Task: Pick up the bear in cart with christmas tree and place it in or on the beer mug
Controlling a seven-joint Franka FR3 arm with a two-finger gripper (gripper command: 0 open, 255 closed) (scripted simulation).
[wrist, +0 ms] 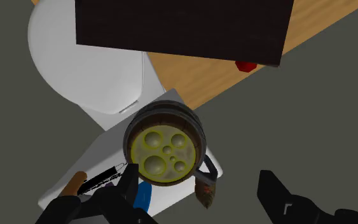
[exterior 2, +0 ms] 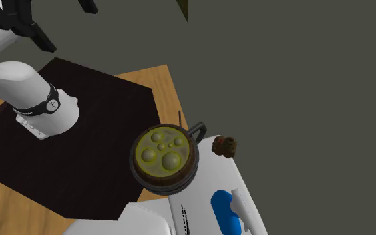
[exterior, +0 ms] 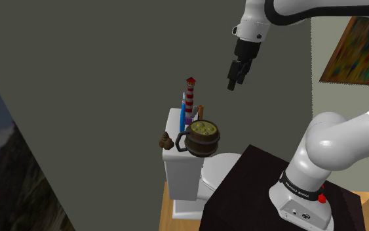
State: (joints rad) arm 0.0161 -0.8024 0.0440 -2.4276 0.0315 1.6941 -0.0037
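Small brown bear figure [exterior: 166, 140], standing at the outer corner of the top of the white toilet tank [exterior: 176, 167], just beside the handle of the barrel-shaped beer mug [exterior: 201, 136]. Judged light, rigid and knobbly, with thin parts that could slip or snap. Best taken low across its body, fingers clear of the mug handle, since a nudge might tip it off the edge. Claw [exterior: 235, 84] empty, fingers spread wide, high above the tank. The wrist view looks straight down on figure [wrist: 206, 186] and mug rim. The shoulder view gives the height gap, which the wrist view does not. The second exterior view shows figure and handle apart
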